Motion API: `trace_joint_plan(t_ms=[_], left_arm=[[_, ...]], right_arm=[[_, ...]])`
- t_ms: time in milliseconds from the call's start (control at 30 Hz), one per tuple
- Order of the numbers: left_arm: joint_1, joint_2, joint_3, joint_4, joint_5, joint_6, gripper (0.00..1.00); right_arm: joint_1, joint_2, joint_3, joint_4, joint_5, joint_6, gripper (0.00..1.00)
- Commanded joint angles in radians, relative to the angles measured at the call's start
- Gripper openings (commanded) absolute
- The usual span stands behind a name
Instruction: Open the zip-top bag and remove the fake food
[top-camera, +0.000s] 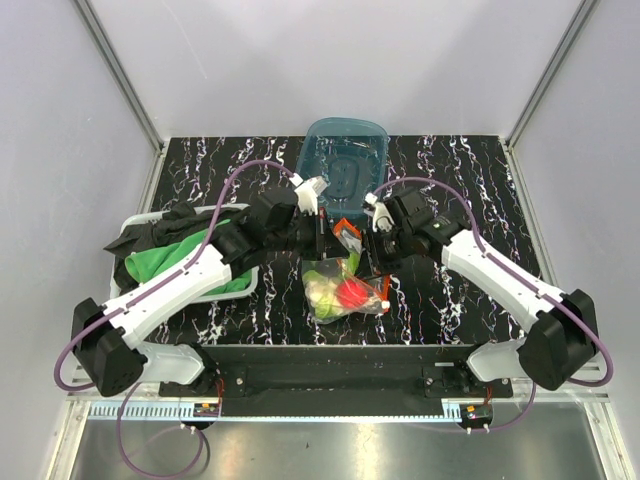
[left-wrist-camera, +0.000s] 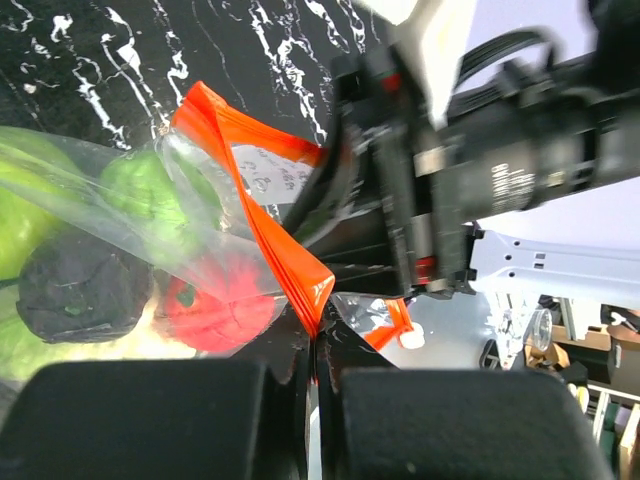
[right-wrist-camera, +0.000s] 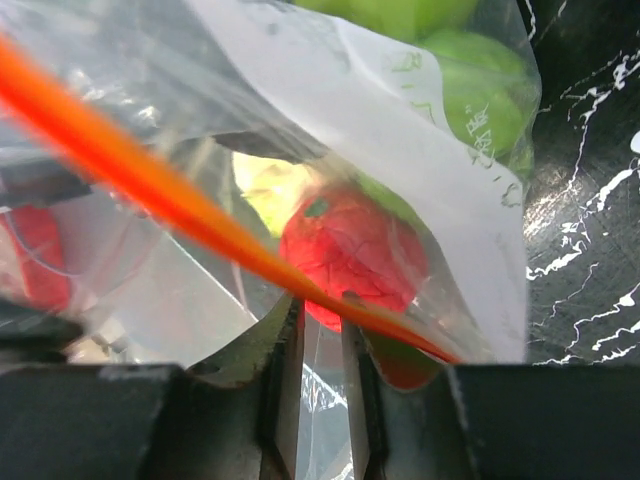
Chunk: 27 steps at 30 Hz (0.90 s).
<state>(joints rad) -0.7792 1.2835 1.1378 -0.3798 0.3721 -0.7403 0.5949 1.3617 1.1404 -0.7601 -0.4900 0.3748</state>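
Black worktop (top-camera: 470, 170) with white streaks, under everything. Left of the teal tub (top-camera: 345, 160) and nearer the arm bases, a white basket (top-camera: 128, 225) full of green cloth (top-camera: 165, 258) and dark cloth. Just in front of the teal tub, toward the arm bases, the zip-top bag (top-camera: 372, 298), lifted by its top edge, its full belly down on the worktop by the look of it. Both arms reaching in to meet between the teal tub and that belly. Left hand (left-wrist-camera: 316, 345) squeezed fully shut on one side of the orange zip strip (left-wrist-camera: 265, 235). Right hand (right-wrist-camera: 320, 335) nearly shut, only a thin gap, starting to let go of the clear plastic and the strip on the other side, as far as can be seen. Inside the bag, the fake food (top-camera: 335, 285): a red bumpy piece (right-wrist-camera: 352, 250), green round pieces (right-wrist-camera: 480, 100) and a small dark piece (left-wrist-camera: 75, 285). None of it out yet.

Step in hand, most likely: opening the zip, one hand on each lip. Mouth of the bag maybe partly split near the left hand, but hard to tell how far. Next move, at a guess: pull the two hands gently apart, straight away from each other, the right one letting go, the left pinch tight to stop any slipping on the smooth plastic. After that, reach in with the freed hand for the red bumpy piece
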Motion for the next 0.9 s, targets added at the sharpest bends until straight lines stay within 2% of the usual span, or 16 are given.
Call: trace_joint_plan(t_ms=[0, 67, 100, 200, 300, 433, 733, 833, 867], left_arm=[[0.005, 0.01, 0.008, 0.119, 0.051, -0.03, 0.0], [0.005, 0.016, 0.007, 0.136, 0.054, -0.034, 0.0], [0.005, 0.02, 0.005, 0.14, 0.056, -0.039, 0.0], [0.005, 0.028, 0.002, 0.156, 0.062, -0.05, 0.0], [0.005, 0.034, -0.006, 0.171, 0.067, -0.056, 0.0], [0.005, 0.04, -0.013, 0.189, 0.068, -0.065, 0.0], [0.005, 0.04, -0.052, 0.219, 0.05, -0.082, 0.0], [0.005, 0.033, -0.07, 0.225, 0.042, -0.087, 0.0], [0.005, 0.028, -0.078, 0.226, 0.037, -0.085, 0.0]], right_arm=[[0.003, -0.007, -0.054, 0.085, -0.021, -0.008, 0.33], [0.003, -0.004, -0.076, 0.107, -0.021, -0.002, 0.38], [0.003, -0.004, -0.08, 0.11, -0.021, -0.002, 0.46], [0.002, -0.003, -0.102, 0.119, -0.018, 0.003, 0.58], [0.003, -0.007, -0.134, 0.139, -0.018, 0.004, 0.65], [0.003, -0.001, -0.179, 0.165, -0.021, 0.001, 0.82], [0.003, 0.039, -0.192, 0.18, -0.019, -0.008, 0.87], [0.002, 0.034, -0.192, 0.182, -0.021, -0.01, 0.78], [0.003, 0.031, -0.191, 0.182, -0.024, -0.008, 0.72]])
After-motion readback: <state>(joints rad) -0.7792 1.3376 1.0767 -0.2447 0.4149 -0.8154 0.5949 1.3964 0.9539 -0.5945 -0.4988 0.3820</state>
